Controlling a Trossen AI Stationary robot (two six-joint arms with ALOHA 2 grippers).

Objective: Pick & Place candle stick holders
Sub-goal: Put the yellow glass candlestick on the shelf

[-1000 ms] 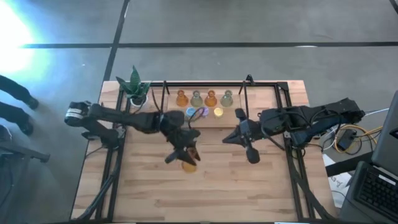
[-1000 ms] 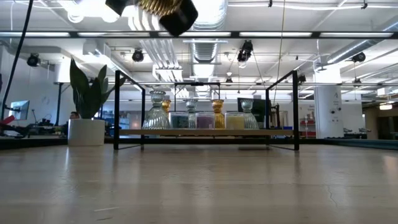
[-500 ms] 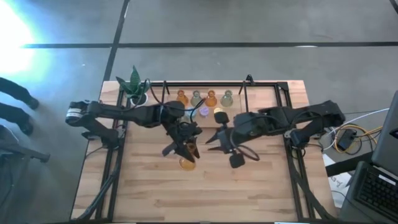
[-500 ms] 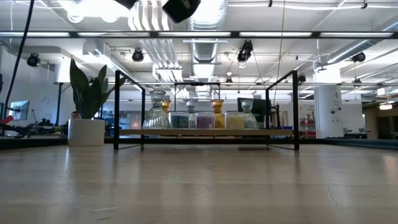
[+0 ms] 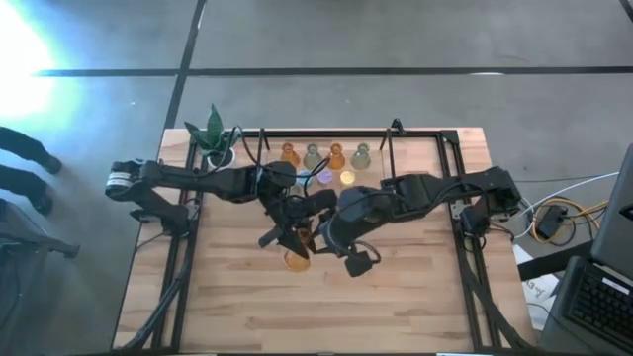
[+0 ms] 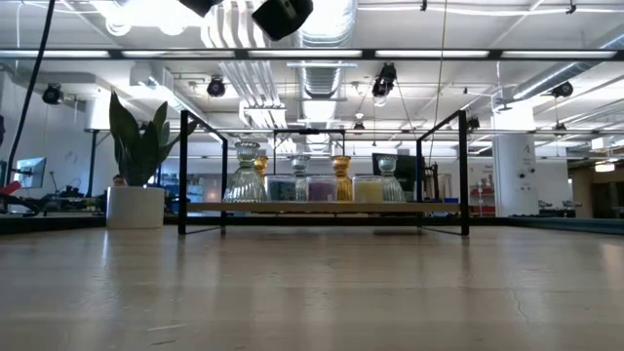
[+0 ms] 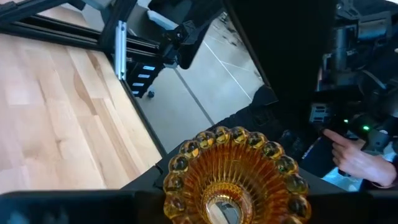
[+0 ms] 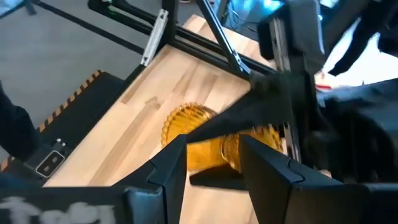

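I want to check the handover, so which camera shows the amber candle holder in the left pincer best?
The left wrist view: the amber candle holder is large at the bottom centre, scalloped rim facing the camera. The right wrist view shows it sideways behind dark fingers, the high view only a small amber spot, and the low view misses it.

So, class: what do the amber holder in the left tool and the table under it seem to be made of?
Amber candle stick holder: probably pressed glass, glossy and see-through. Its beaded rim and ribs catch bright highlights, though clear plastic can't be ruled out. It is held in the left tool.
Table: looks like pale wood with a smooth matt finish, showing plank seams and grain; solid or veneer is unclear.
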